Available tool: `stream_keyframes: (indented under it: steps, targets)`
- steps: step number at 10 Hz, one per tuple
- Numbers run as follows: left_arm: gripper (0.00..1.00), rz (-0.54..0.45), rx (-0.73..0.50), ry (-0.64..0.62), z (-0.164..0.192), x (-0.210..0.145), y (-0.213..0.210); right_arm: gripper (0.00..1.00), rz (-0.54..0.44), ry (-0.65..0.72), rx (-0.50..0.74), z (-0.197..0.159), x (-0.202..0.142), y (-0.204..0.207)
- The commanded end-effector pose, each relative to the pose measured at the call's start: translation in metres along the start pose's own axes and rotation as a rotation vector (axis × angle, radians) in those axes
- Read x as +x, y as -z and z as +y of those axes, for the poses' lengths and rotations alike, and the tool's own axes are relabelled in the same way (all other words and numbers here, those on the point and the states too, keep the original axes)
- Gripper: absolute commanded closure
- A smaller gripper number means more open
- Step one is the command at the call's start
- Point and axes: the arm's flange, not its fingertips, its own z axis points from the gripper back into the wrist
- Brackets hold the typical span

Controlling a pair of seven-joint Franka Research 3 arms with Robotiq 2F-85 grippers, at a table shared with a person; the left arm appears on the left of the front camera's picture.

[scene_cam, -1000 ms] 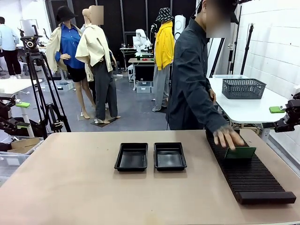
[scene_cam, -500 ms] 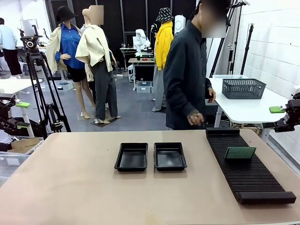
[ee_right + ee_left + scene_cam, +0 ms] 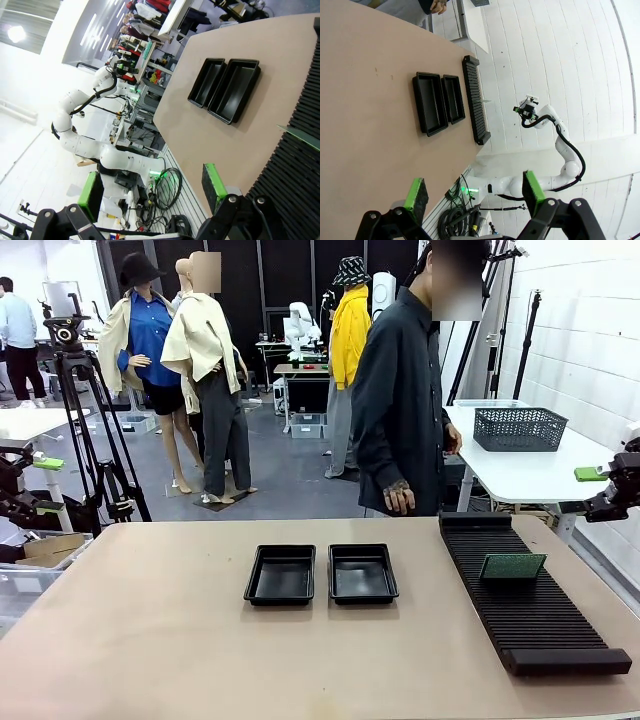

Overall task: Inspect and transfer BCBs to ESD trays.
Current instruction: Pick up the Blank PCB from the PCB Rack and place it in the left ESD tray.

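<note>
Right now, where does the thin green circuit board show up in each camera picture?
Front view: the thin green circuit board stands in the long black ribbed rack, right of centre.
Left wrist view: board edge-on, a pale sliver sticking out of the rack, centre.
Right wrist view: board's thin edge at the right border, over the rack.
Shared landmark: the two shallow black plastic trays beside the rack.

A long black slotted rack (image 3: 540, 625) lies at the right of my tabletop (image 3: 150, 640); upper right, a mesh basket (image 3: 519, 428) sits on a white table (image 3: 530, 475).
</note>
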Motion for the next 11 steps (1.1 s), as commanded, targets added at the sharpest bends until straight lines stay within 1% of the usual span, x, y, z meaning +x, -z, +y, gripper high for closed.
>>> stream_keyframes:
  steps: [1,4,6,7,9,11]
  targets:
    - [0.0,-0.005,0.009,-0.005,-0.004,0.001,-0.001,0.0,0.028,-0.002,-0.032,0.002,0.017,0.007]
    - [0.0,-0.005,0.009,-0.005,-0.004,0.001,-0.001,0.0,0.083,-0.072,-0.094,0.011,0.034,0.016]
    - [0.0,-0.005,0.009,-0.005,-0.004,0.001,-0.001,0.0,0.163,-0.153,-0.145,0.018,0.048,0.026]
    - [0.0,-0.005,0.009,-0.005,-0.004,0.001,-0.001,0.0,0.22,-0.209,-0.172,0.021,0.054,0.033]
    - [0.0,-0.005,0.009,-0.005,-0.004,0.001,-0.001,0.0,0.372,-0.344,-0.23,0.026,0.061,0.052]
    - [0.0,-0.005,0.009,-0.005,-0.004,0.001,-0.001,0.0,0.518,-0.49,-0.264,0.028,0.058,0.07]
